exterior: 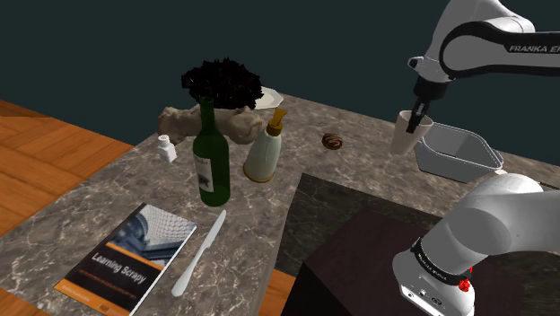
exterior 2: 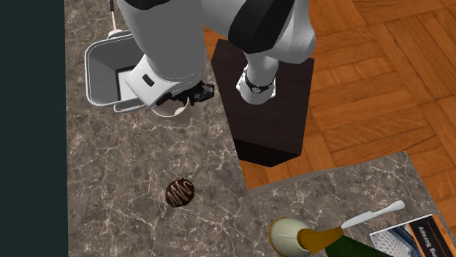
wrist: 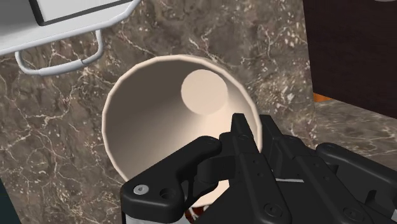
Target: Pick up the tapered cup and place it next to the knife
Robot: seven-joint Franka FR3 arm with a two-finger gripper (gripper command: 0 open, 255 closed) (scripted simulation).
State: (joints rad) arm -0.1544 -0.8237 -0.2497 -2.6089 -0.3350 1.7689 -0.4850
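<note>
Gripper (exterior: 415,119) pinches the tapered cup (exterior: 407,137) at its rim, beside a white tray (exterior: 448,162); your knife (exterior: 199,256) lies by a wine bottle (exterior: 212,163) on the marble counter (exterior: 359,171).

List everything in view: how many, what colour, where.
cup: one, cream, held beside the bin
knife: one, pale grey, flat on the counter beside the book
book: one, dark with orange stripe, shoulder view's lower left
wine bottle: one, dark green, upright behind the knife
pump bottle: one, cream, amber top, beside the wine bottle
shaker: one, white, near the wine bottle
leafy clump: one, black, behind the wine bottle
lump: one, tan, behind the wine bottle
chocolate ball: one, brown, between pump bottle and cup
bin: one, white, on the counter
stand: one, dark, beside the counter
arm: one, white
fingers: two, black, shut on the cup's rim
</note>
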